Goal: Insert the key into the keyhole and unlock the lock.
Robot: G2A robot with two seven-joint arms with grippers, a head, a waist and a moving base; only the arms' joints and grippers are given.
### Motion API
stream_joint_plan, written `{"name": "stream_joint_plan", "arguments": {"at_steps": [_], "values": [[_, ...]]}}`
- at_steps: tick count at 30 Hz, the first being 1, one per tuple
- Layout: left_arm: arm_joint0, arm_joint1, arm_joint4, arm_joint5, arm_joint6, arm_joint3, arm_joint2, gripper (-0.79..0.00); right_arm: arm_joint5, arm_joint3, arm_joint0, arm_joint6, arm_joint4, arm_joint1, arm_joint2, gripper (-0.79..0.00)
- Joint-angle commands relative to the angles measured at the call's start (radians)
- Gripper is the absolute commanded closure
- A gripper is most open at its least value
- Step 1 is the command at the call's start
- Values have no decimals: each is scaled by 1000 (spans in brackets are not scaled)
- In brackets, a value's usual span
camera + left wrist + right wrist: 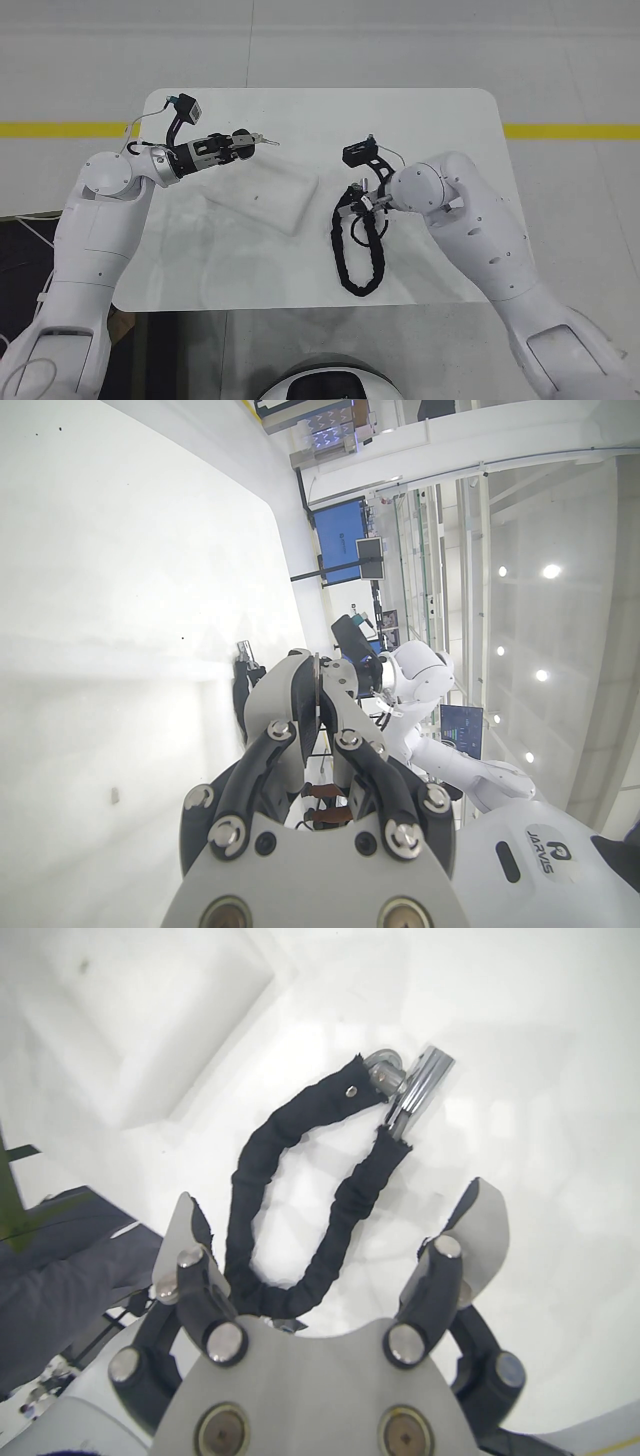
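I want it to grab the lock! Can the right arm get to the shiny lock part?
Probably yes: the open right tool hangs over the chain, and the shiny lock part lies bare ahead, nothing between.

Black lock sleeve (350, 1213), chrome cylinder (425, 1083), white table (420, 120), key (265, 142) apparently silver.

Grey floor (100, 50) with a yellow line (60, 129) surrounds the white table (440, 110).

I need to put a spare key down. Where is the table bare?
Bare: the far right corner of the table, beyond the chain lock, and the near left strip before the white pad. Crowded: the middle, where the right gripper hangs over it.
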Motion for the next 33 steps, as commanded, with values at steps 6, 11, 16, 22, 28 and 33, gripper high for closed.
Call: {"name": "stream_joint_plan", "arguments": {"at_steps": [6, 11, 16, 22, 28, 33], "values": [[0, 0, 0, 0, 0, 0, 0, 0, 54, 103, 25, -17, -131, -55, -49, -296], [0, 0, 0, 0, 0, 0, 0, 0, 60, 129, 20, 1, -164, -81, -17, -163], [0, 0, 0, 0, 0, 0, 0, 0, 57, 145, 4, 10, -242, -101, 4, -77], [0, 0, 0, 0, 0, 0, 0, 0, 36, 158, -18, 11, -257, -128, 42, 0], [0, 0, 0, 0, 0, 0, 0, 0, 11, 181, -27, 20, -255, -150, 91, 0], [0, 0, 0, 0, 0, 0, 0, 0, -1, 175, -35, 20, -257, -164, 134, -172]]}}
